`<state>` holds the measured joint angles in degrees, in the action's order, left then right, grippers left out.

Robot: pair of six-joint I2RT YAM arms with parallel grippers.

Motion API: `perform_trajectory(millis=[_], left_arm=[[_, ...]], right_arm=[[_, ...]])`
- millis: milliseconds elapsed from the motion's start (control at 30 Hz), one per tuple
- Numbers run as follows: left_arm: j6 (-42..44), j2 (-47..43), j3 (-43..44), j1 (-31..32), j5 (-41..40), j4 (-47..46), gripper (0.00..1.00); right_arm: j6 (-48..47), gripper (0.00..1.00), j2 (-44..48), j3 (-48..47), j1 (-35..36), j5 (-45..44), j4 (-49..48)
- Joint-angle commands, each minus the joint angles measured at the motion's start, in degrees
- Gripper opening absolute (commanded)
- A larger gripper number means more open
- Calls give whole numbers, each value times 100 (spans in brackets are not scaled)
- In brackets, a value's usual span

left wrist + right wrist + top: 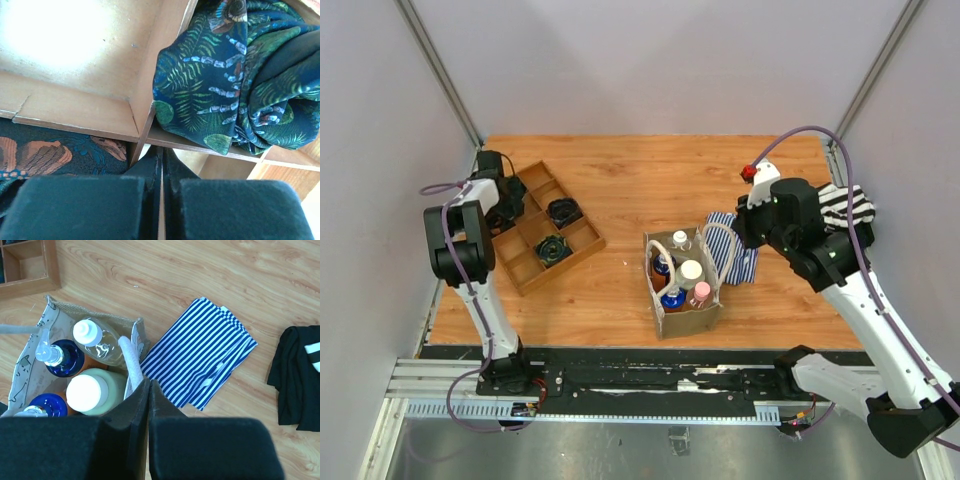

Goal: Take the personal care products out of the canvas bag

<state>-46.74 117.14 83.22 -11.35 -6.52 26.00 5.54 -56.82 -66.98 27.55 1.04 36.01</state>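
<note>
The tan canvas bag (665,318) stands upright at the table's front centre with white looped handles (131,357). Inside stand a clear bottle with a white cap (680,240), a cream bottle with a wide white cap (690,271), a pink-capped bottle (701,291) and orange bottles with blue tops (665,266). In the right wrist view I see the bag (30,367), the clear bottle (100,345), the cream bottle (92,392) and blue tops (62,359). My right gripper (150,385) is shut and empty, high above the table, just right of the bag. My left gripper (161,156) is shut and empty over the tray.
A brown wooden compartment tray (582,243) at the back left holds dark rolled patterned items (240,75). A blue-and-white striped cloth (200,357) lies just right of the bag. A black-and-white cloth (299,375) lies at the right edge.
</note>
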Motion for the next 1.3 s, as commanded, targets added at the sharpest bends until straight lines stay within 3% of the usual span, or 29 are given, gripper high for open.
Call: perform_trajectory(millis=[0, 100, 200, 333, 433, 533, 767, 1000, 1267], left_arm=[[-238, -370, -407, -241, 140, -90, 1], [-188, -913, -884, -75, 463, -795, 1], [-4, -1500, -956, 304, 240, -1045, 1], [-61, -1611, -963, 390, 989, -1292, 0], [74, -1743, -1087, 675, 723, -1526, 1], [74, -1798, -1193, 917, 1148, -1917, 1], [321, -1869, -1050, 1886, 1092, -1402, 1], [118, -2197, -1684, 2418, 1075, -1187, 0], [-209, -1640, -2511, 2583, 1670, -1987, 0]], right_arm=[[-53, 1, 193, 85, -92, 95, 10], [-48, 1, 174, 36, -92, 202, -19], [-12, 1, 88, -120, -92, 558, -12], [86, 1, 84, -221, -92, 695, -15], [147, 1, 133, -189, -92, 676, -8], [174, 1, 146, -146, -92, 600, 5], [211, 1, 140, -63, -96, 534, 18], [189, 1, 223, 57, -92, 435, 31], [228, 1, 206, 120, -92, 458, -30]])
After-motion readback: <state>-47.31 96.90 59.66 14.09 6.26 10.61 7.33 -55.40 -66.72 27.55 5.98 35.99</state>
